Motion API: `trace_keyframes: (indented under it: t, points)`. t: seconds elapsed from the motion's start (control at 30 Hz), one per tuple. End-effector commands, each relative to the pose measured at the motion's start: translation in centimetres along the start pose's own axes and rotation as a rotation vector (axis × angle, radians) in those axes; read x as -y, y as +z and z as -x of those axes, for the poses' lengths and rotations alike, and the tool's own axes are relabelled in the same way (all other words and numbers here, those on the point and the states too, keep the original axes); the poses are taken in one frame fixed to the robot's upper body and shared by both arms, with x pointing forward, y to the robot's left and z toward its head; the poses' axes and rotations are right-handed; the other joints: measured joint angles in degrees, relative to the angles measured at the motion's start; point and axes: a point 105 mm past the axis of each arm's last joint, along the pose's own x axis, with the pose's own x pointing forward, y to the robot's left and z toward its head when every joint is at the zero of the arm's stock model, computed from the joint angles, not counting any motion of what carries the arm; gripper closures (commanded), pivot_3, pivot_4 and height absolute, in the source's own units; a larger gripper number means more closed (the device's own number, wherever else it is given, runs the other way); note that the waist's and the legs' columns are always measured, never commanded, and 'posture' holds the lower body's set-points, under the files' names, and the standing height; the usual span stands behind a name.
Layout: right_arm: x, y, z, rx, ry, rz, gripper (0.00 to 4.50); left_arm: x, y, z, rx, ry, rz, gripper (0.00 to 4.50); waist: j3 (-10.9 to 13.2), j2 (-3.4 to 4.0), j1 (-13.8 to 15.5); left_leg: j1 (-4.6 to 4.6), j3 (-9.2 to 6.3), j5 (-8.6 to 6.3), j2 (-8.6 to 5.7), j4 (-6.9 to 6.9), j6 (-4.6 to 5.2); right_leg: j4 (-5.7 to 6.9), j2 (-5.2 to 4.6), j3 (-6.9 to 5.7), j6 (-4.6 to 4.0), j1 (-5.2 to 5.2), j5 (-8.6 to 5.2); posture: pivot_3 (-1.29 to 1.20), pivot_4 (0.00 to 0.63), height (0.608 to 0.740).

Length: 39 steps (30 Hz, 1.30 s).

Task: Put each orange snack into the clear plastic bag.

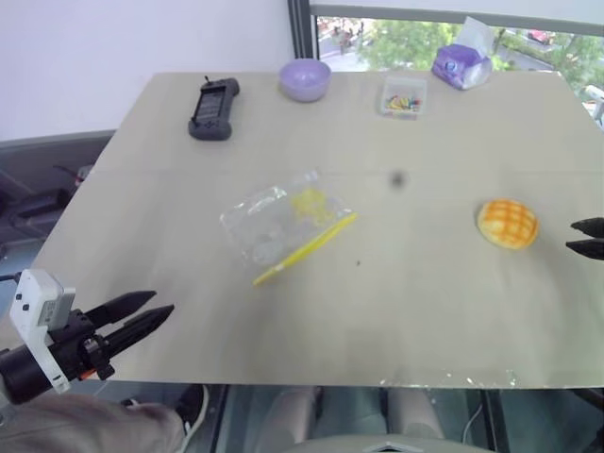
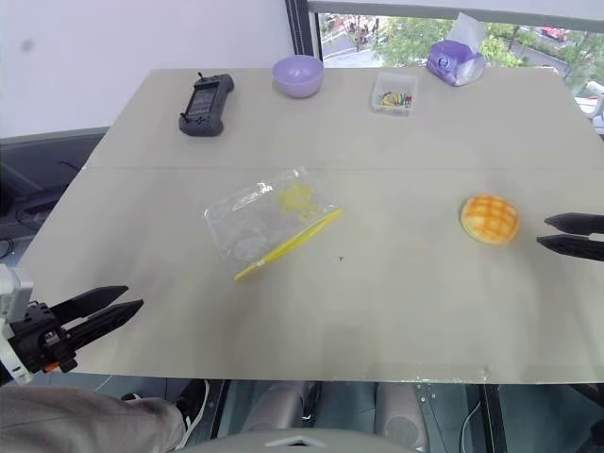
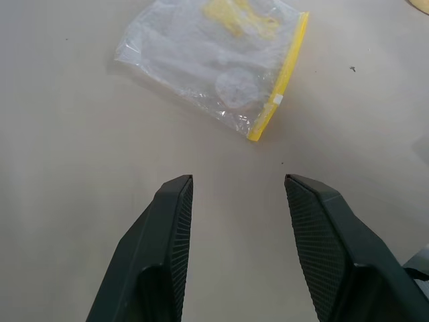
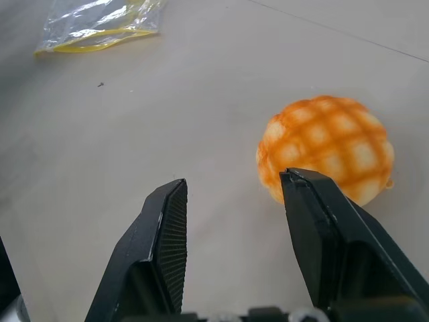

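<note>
The bun sits right of centre on the table, just left of my right gripper, its fingers apart and empty. The bag lies mid-frame, its seal strip running diagonally; my left gripper, also spread, is farther off.

Beige table — orange snack, clear plastic bag, lilac bowl.

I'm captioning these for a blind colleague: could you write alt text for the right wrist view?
An orange snack, a domed bun scored with a criss-cross grid, sits on a pale table just ahead of the right tool, whose two black fingers stand open and empty. One finger partly overlaps the bun's near edge. Farther off lies the clear plastic bag with its yellow seal strip.
</note>
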Motion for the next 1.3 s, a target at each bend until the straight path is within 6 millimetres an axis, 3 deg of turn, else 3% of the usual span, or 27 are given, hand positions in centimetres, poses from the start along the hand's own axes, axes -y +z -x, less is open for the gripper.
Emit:
trace_keyframes:
  t: [0.03, 0.3, 0.9, 1.0, 1.13, 1.3]
  points:
    - [-1.3, 0.7, 0.5, 0.043, 0.068, 0.062, 2.12, -0.2, 0.9, 0.0, 0.03, 0.018, -0.047, 2.21, 0.0, 0.0, 0.0, 0.0, 0.0, 0.0, 0.0, 0.0, 0.0, 0.0, 0.0, 0.0, 0.0, 0.0, 0.0, 0.0, 0.15, 0.74]
    - [-2.0, 0.3, 0.8, 0.08, 0.047, 0.062, 2.12, -0.9, 2.1, -1.5, 0.053, 0.033, -0.08, 2.21, -0.01, -0.03, 0.2, 0.02, -0.02, 0.0, 0.01, 0.0, 0.0, 0.03, 0.04, 0.0, 0.02, 0.01, 0.01, 0.0, 0.15, 0.74]
    - [-2.3, 0.5, 0.1, 0.104, 0.035, 0.061, 2.12, -0.7, 2.6, -3.0, 0.079, 0.02, -0.091, 2.21, -0.01, -0.03, 0.14, 0.04, -0.01, 0.01, 0.07, 0.01, -0.01, 0.05, 0.12, 0.03, 0.02, 0.01, 0.02, 0.0, 0.15, 0.74]
    - [-2.3, 0.6, -0.2, 0.112, 0.034, 0.061, 2.12, -0.2, 2.5, -3.9, 0.095, -0.013, -0.005, 2.21, -0.01, -0.03, 0.15, 0.04, -0.03, 0.01, 0.07, 0.03, -0.01, 0.08, 0.12, 0.03, 0.03, 0.01, 0.02, 0.0, 0.15, 0.74]
    - [-2.5, 0.7, -0.7, 0.122, 0.037, 0.06, 2.12, -2.5, 0.0, -6.4, 0.038, 0.115, 0.091, 2.21, -0.05, 0.02, 0.21, 0.09, -0.02, 0.01, 0.06, 0.04, -0.01, 0.11, 0.13, 0.05, 0.05, 0.03, 0.03, 0.0, 0.15, 0.74]
    - [-2.4, 1.0, -1.1, 0.134, 0.029, 0.065, 2.12, -3.6, -1.9, -10.1, 0.038, 0.175, 0.225, 2.21, -0.05, -0.02, 0.22, 0.08, -0.02, 0.02, 0.06, 0.08, -0.03, 0.15, 0.18, 0.09, 0.08, 0.02, 0.07, 0.0, 0.15, 0.74]
